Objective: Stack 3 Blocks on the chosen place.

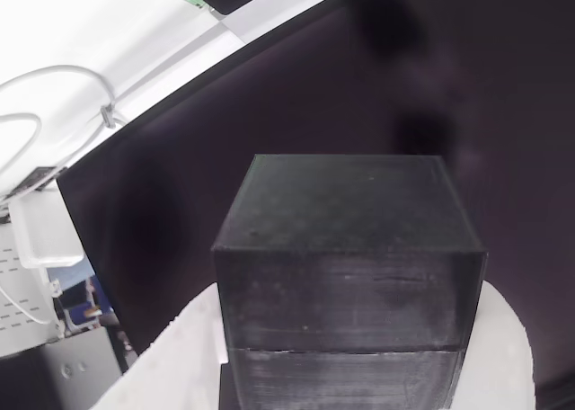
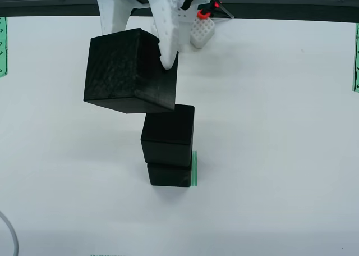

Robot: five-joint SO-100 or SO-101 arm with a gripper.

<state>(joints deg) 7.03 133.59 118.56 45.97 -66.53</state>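
Note:
In the view from above, my white gripper [image 2: 140, 45] is shut on a black block [image 2: 130, 71], which hangs tilted above and to the left of the stack. Two more blocks stand one on the other: the upper block [image 2: 168, 134] and the lower block [image 2: 169, 174]. They cover the chosen place [image 2: 194, 169], leaving a green striped sliver at their right side. The held block is apart from the stack's top. In the view that rides on the gripper, the held block [image 1: 346, 248] sits close between the white fingers [image 1: 166, 365] of the gripper [image 1: 341, 369].
Narrow green striped strips lie at the left edge [image 2: 3, 45] and the right edge [image 2: 355, 56] of the white table. A white holder with a red part [image 2: 203, 26] stands behind the arm. A cable [image 2: 11, 239] curls at bottom left. In the view that rides on the gripper, a dark monitor [image 1: 269, 95] fills the background.

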